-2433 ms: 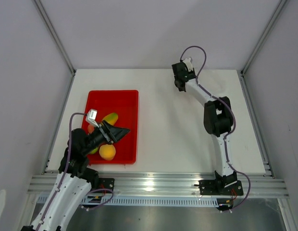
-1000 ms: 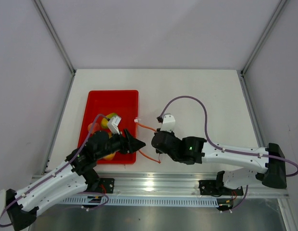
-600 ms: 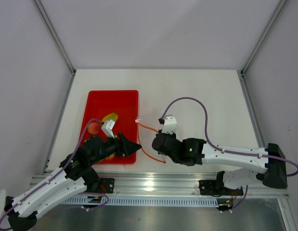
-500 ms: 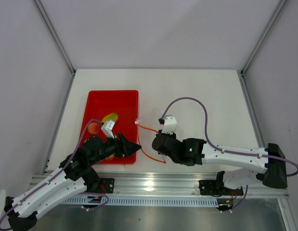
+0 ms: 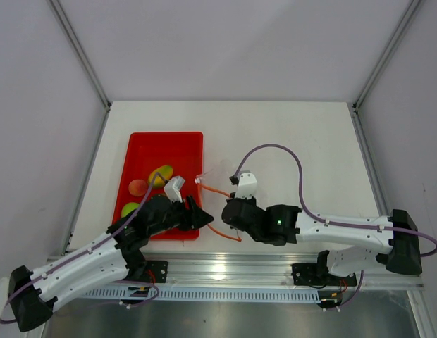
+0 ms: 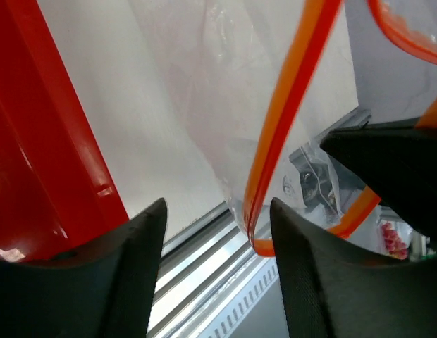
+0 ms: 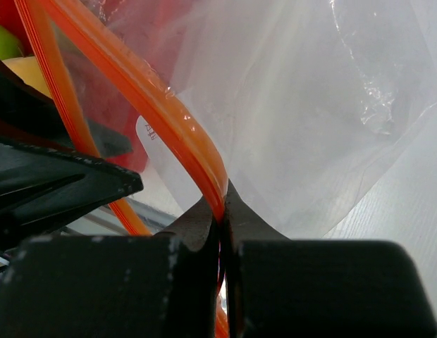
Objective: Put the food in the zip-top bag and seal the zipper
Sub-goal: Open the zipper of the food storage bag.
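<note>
The clear zip-top bag (image 5: 217, 176) hangs mouth-open beside the red tray, its film (image 7: 310, 105) filling the right wrist view. My right gripper (image 5: 230, 211) (image 7: 222, 204) is shut on the orange zipper (image 7: 169, 120) (image 5: 216, 189). My left gripper (image 5: 199, 214) (image 6: 217, 208) is open just left of the bag's mouth, with part of the zipper between its fingers (image 6: 127, 267); the zipper (image 6: 282, 134) loops just above its right finger. Of the food, a yellow-green mango (image 5: 161, 174), a peach-pink fruit (image 5: 137, 187) and a green apple (image 5: 130, 209) lie in the tray. Other fruits are hidden.
The red tray (image 5: 165, 144) (image 6: 35, 141) sits at the left of the white table, its right wall close to my left gripper. The aluminium rail (image 5: 232, 266) runs along the near edge, right below both grippers. Grey walls enclose the table.
My left arm has swung right and a little back, uncovering the green apple and the peach-pink fruit. Its jaws have narrowed slightly. The right gripper keeps its hold on the zipper.
</note>
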